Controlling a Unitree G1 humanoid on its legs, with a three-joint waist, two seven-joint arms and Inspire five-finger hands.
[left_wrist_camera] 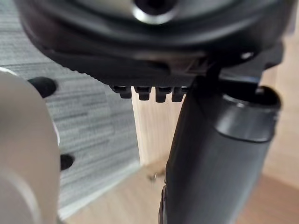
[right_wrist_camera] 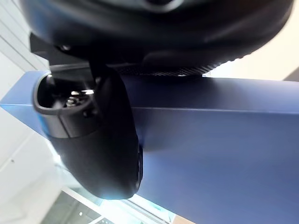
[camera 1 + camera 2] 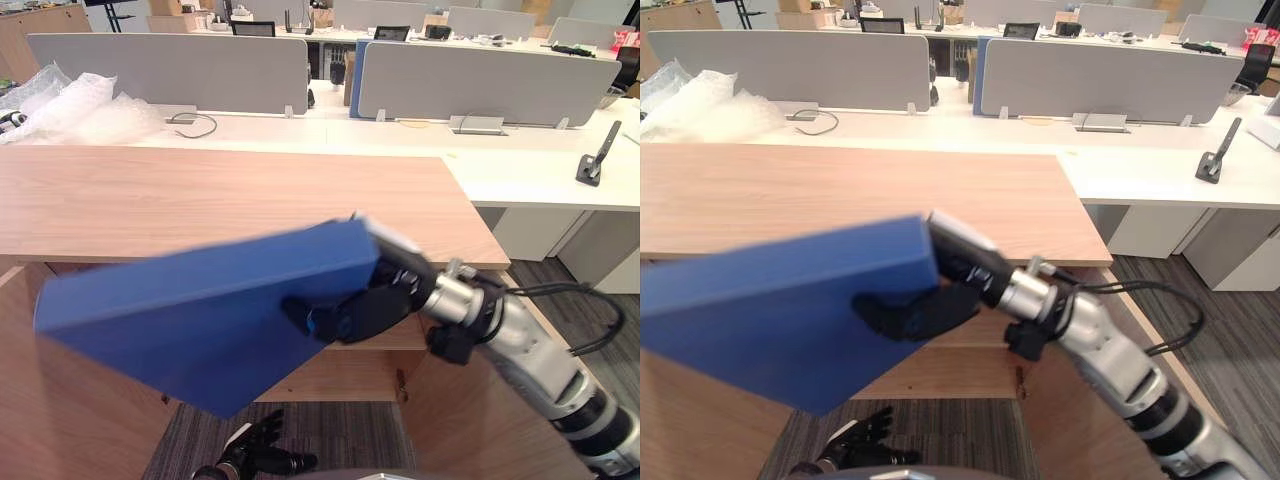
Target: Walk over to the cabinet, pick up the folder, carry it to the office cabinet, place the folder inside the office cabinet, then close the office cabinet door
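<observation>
A large blue folder (image 3: 200,310) hangs tilted in the air in front of the wooden cabinet (image 3: 250,200), level with the cabinet's top edge. My right hand (image 3: 365,305) is shut on the folder's right end, thumb on the near face and fingers behind it. The right wrist view shows the thumb (image 2: 93,140) pressed flat on the folder (image 2: 210,140). My left hand (image 3: 255,450) hangs low over the carpet with relaxed fingers and holds nothing. Its thumb (image 1: 215,154) shows close up in the left wrist view.
Under the cabinet's top, wooden panels (image 3: 470,420) stand at the lower right and lower left, with a wooden inner shelf (image 3: 340,375) between. White desks with grey dividers (image 3: 170,70) lie behind. Bubble wrap (image 3: 70,105) sits far left. Grey carpet (image 3: 330,430) is below.
</observation>
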